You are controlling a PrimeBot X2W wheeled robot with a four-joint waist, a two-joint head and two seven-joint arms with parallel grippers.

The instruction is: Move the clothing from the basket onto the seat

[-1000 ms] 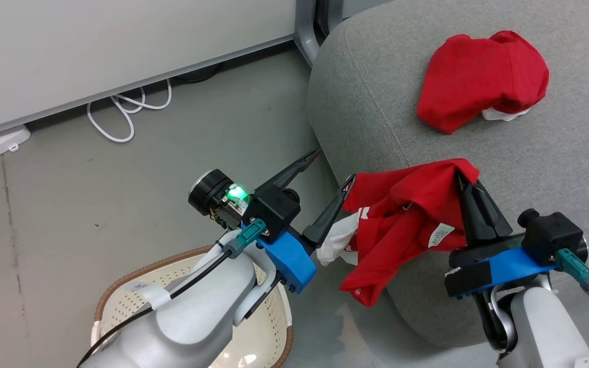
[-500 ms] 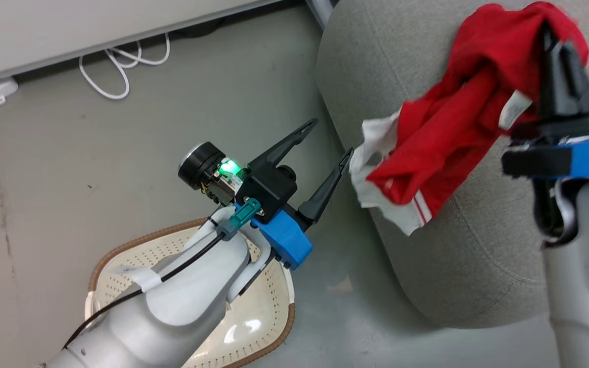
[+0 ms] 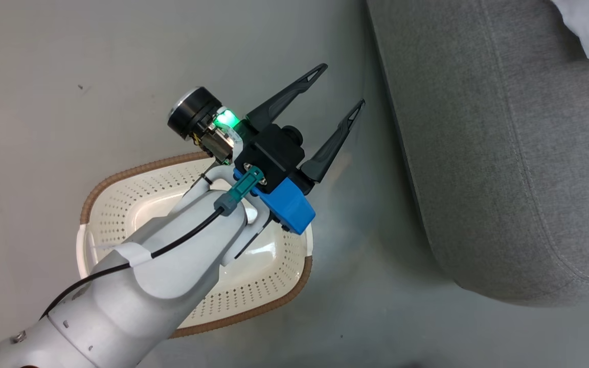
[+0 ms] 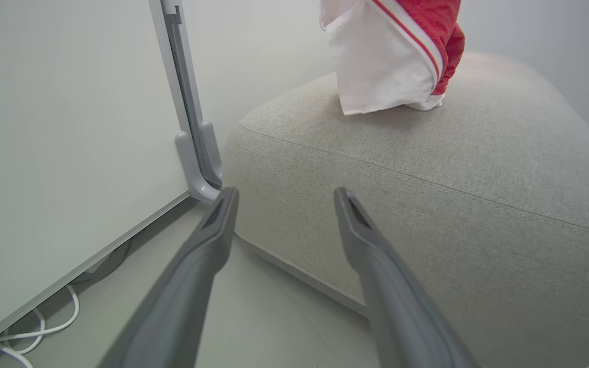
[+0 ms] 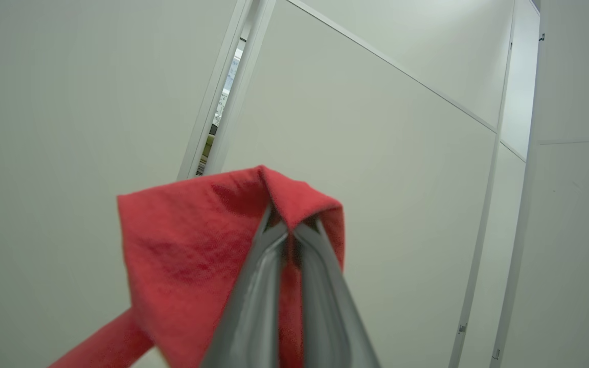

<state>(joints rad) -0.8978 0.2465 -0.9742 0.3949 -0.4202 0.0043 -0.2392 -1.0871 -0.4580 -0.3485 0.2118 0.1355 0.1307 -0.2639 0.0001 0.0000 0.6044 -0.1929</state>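
The light is bright, soft and even, with no hard shadows. In the head view the floor (image 3: 44,76) has a faint sheen. A dim shadow hugs the seat (image 3: 504,153) along its seven o'clock edge, and white glare sits in the basket (image 3: 136,171) toward its three o'clock. In the right wrist view the clothing (image 5: 182,255) and right gripper (image 5: 290,227) are blurred, and wall lines bow near three o'clock.

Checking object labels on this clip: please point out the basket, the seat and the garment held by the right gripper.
basket (image 3: 108,214): head view, perforated white side wall.
seat (image 4: 427,153): left wrist view, bare grey cushion top.
garment (image 5: 182,240): right wrist view, middle of the red fold.
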